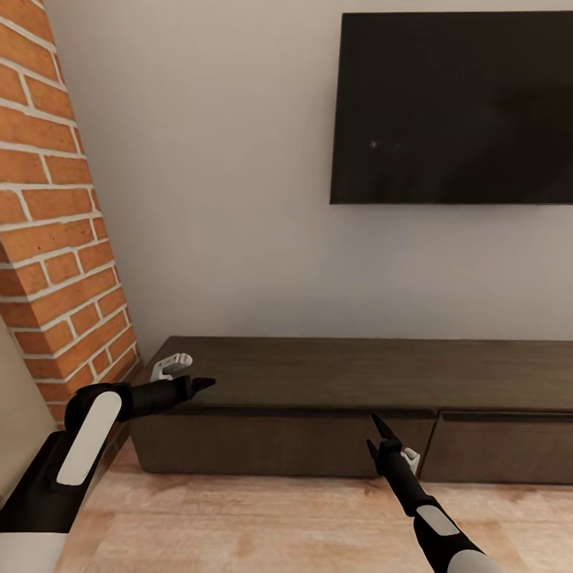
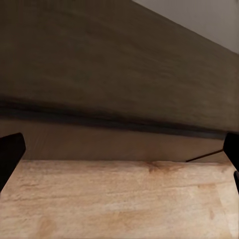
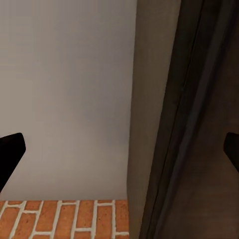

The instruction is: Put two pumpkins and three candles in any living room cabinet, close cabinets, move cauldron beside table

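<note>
Low dark cabinet (image 1: 358, 374) under wall screen (image 1: 454, 107), both tools (image 1: 203, 384) (image 1: 374, 434) outstretched, spread wide, empty.

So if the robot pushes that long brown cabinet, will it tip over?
Probably not: the cabinet looks very low, long and flat on the wooden floor, so it likely stays put. It seems heavy, and the left hand would probably just slide on it.
</note>
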